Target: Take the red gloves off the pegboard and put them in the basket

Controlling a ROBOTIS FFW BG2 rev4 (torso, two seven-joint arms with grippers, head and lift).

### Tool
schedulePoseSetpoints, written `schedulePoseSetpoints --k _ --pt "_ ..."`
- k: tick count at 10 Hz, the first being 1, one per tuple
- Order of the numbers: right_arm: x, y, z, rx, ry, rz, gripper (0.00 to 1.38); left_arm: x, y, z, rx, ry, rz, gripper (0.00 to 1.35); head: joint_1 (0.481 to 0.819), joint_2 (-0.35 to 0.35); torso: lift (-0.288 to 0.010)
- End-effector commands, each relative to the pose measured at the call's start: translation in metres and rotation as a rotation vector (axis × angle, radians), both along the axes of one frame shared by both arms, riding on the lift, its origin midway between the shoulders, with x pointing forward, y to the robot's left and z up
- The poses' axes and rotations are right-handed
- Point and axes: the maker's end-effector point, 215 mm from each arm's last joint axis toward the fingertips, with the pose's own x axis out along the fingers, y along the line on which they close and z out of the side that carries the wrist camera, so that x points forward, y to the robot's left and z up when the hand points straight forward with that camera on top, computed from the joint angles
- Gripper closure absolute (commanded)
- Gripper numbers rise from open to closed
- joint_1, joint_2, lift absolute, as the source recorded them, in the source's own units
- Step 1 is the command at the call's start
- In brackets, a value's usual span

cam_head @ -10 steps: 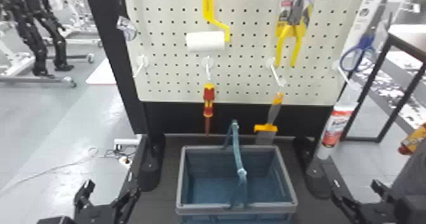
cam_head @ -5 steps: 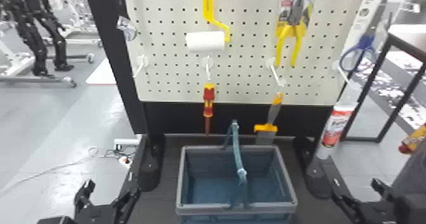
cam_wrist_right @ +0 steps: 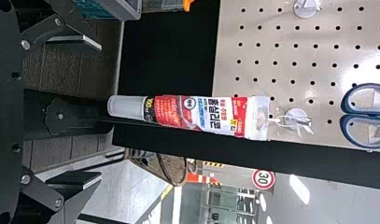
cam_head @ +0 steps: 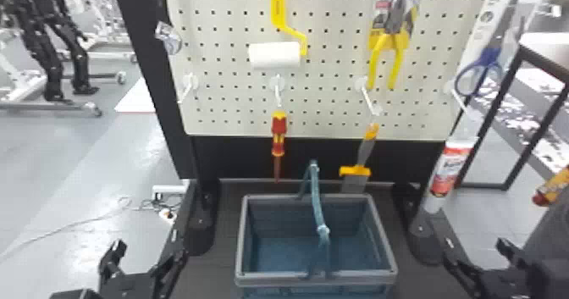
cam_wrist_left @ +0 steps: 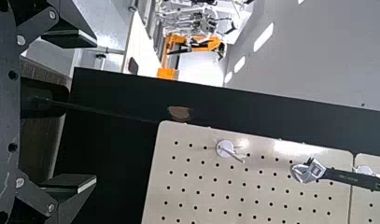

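We held the left gripper (cam_head: 148, 253) and right gripper (cam_head: 476, 255) open on either side of the blue, grey-rimmed plastic basket (cam_head: 271, 279), below the white perforated pegboard (cam_head: 228, 122). Its handle arched front to back; the head view cut off its near wall. In the left wrist view we saw a black-handled metal wrench (cam_wrist_left: 339, 176).

A screwdriver (cam_head: 278, 134) hangs below a paint roller (cam_head: 275, 55), near a scraper (cam_head: 355, 171).

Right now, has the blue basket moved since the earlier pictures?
No, the blue basket sits in the same spot below the pegboard, shifted neither left nor right.
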Motion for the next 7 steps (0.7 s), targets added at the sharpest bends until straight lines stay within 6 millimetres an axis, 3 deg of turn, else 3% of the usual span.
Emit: schedulePoseSetpoints --k 1,7 --pt "0.0002 0.0003 0.0017 0.000 -0.003 0.000 0.31 -0.0009 0.0005 0.0004 0.002 -0.002 0.003 0.26 0.549 0.000 -0.100" --pt "-0.0009 0.0003 0.0010 0.000 -0.001 0.000 0.31 -0.0019 0.0010 0.0018 0.004 -0.007 0.008 0.26 0.549 0.000 -0.100"
